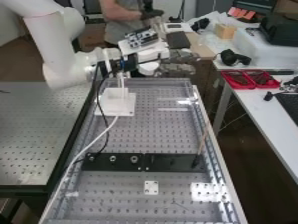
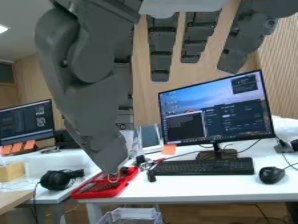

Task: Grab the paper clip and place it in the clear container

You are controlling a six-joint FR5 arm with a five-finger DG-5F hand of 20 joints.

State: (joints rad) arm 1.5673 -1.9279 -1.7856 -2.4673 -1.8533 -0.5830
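The hand (image 1: 176, 64) is above the bench's far end in the high view, stretched toward the right. In the wrist view the hand (image 2: 93, 95) has its thumb slanting down, with a finger partly behind it, while other fingers hang nearly straight. A thin wire loop, the paper clip (image 2: 114, 178), pokes out at the thumb's tip and looks pinched there. Low in the wrist view stands the clear container (image 2: 130, 216), below the thumb's tip. Faint pale edges of what seems the clear container (image 1: 174, 109) lie on the bench under the hand.
Red trays (image 1: 249, 79) rest on the white side table (image 1: 259, 107). A black plate (image 1: 143, 162) crosses the perforated bench (image 1: 143, 140), and a white block (image 1: 116, 102) stands near its far left. Monitor (image 2: 216, 107), keyboard (image 2: 206, 168) and headphones (image 2: 58, 179) are beyond.
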